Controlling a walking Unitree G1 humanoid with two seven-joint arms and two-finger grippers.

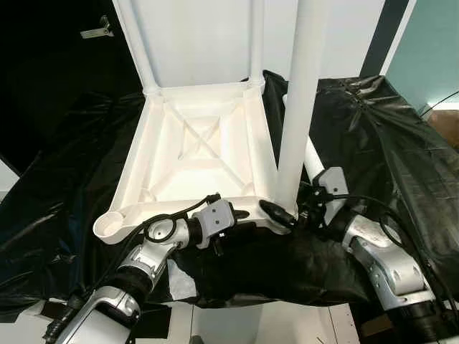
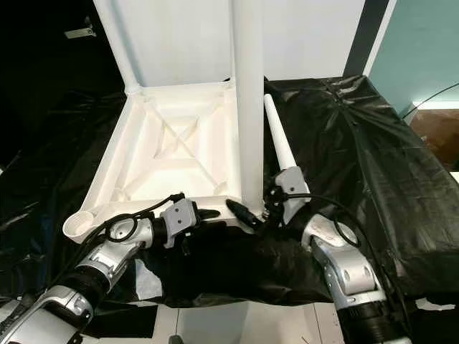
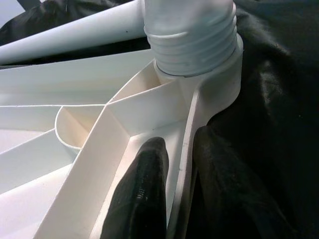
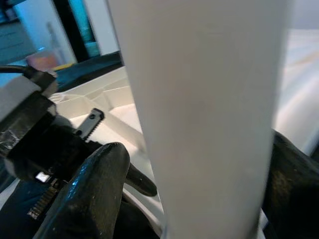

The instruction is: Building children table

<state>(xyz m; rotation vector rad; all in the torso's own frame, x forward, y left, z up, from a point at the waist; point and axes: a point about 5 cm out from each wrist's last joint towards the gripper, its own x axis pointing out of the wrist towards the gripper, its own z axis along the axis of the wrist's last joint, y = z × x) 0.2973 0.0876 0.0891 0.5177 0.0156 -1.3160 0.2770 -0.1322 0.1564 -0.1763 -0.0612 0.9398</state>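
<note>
The upturned white table top (image 1: 201,154) lies on the black-sheeted counter (image 1: 401,165). The legs' upper ends are cut off. Left gripper (image 1: 244,213): jaws closed across the top's near rim. Right gripper (image 1: 287,213): jaws spread around the base of the near leg (image 1: 301,100), not yet gripping it. A loose leg (image 2: 280,143) lies beside.

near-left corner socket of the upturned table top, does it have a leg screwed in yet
No, the near-left corner socket of the table top is an open round cup with no leg, while the near-right corner bears an upright white leg.
</note>
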